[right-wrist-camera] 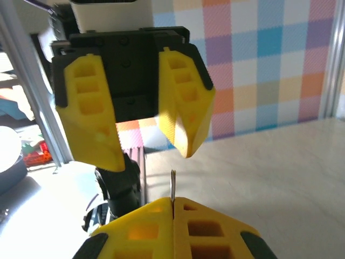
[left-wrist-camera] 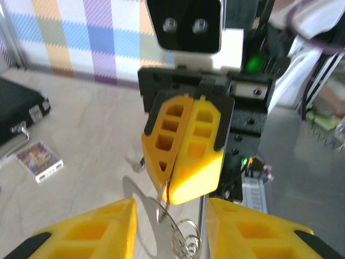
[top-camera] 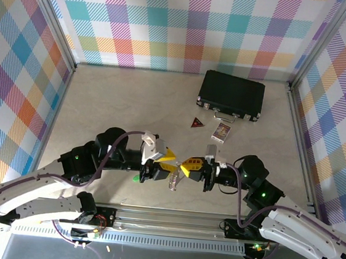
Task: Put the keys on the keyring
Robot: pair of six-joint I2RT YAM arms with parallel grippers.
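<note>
Over the near middle of the table my two grippers meet tip to tip. My right gripper is shut on the thin upper loop of the silvery keyring. The rest of the keyring hangs below it as curled wire. My left gripper is open, and its yellow fingers stand on either side of the hanging ring without touching it. A green-headed key lies on the table beside the left arm, partly hidden by it.
A black rectangular case lies at the back right. In front of it are a dark red triangular piece and a small patterned card. A metal rail runs along the near edge, and checkered walls enclose the table.
</note>
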